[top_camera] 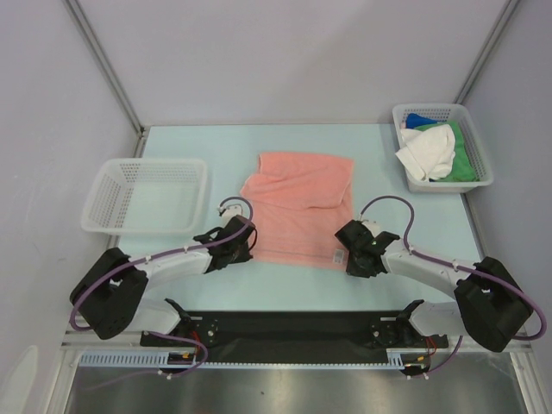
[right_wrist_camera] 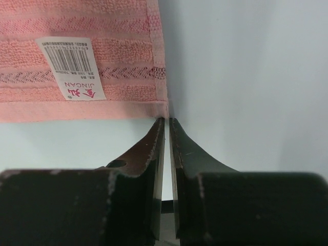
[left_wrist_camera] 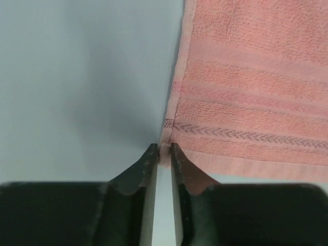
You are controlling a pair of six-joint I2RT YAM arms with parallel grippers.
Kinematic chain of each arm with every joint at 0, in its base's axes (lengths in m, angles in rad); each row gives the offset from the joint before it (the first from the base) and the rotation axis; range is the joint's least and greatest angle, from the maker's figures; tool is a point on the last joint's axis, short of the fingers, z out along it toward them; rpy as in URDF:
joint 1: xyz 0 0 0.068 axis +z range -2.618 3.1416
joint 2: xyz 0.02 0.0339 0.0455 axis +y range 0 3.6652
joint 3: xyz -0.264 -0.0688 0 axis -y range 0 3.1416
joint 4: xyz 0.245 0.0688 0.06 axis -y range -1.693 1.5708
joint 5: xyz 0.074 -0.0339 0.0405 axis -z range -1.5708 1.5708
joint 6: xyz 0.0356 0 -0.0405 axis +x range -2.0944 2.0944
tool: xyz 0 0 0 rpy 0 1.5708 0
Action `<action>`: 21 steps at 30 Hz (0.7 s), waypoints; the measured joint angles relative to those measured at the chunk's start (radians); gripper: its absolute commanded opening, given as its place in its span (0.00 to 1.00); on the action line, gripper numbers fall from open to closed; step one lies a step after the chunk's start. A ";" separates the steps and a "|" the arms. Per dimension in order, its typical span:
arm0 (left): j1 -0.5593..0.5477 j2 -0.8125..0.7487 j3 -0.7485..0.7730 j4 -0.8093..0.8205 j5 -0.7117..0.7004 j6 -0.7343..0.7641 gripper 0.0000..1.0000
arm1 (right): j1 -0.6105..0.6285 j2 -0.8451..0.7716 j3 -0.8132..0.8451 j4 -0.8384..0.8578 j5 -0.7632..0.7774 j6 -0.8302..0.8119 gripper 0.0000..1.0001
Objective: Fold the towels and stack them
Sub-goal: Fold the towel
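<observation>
A pink towel (top_camera: pixel 302 207) lies spread on the table's middle, its far edge a little rumpled. My left gripper (top_camera: pixel 244 247) sits at its near left corner; in the left wrist view the gripper (left_wrist_camera: pixel 164 150) is shut, pinching that corner of the towel (left_wrist_camera: pixel 256 77) between its tips. My right gripper (top_camera: pixel 347 250) sits at the near right corner; in the right wrist view the gripper (right_wrist_camera: pixel 167 119) is shut, its tips meeting on the corner of the towel (right_wrist_camera: pixel 102 31). A white barcode label (right_wrist_camera: pixel 72 66) lies on the towel near that corner.
An empty white basket (top_camera: pixel 147 194) stands at the left. A second white basket (top_camera: pixel 479 147) at the back right holds white (top_camera: pixel 427 153), green and blue towels. Grey walls enclose the table on three sides.
</observation>
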 measured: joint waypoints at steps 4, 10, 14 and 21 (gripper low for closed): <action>-0.001 0.000 -0.013 0.030 -0.005 -0.007 0.00 | 0.001 -0.009 -0.002 -0.005 0.000 0.001 0.14; -0.002 -0.063 -0.053 0.015 0.003 -0.021 0.00 | 0.002 -0.047 -0.010 -0.037 -0.003 0.001 0.14; -0.003 -0.142 -0.079 -0.069 0.017 -0.035 0.00 | 0.002 -0.094 -0.013 -0.066 -0.018 0.007 0.15; -0.004 -0.192 -0.100 -0.132 0.062 -0.042 0.44 | 0.003 -0.124 -0.027 -0.084 -0.049 0.018 0.31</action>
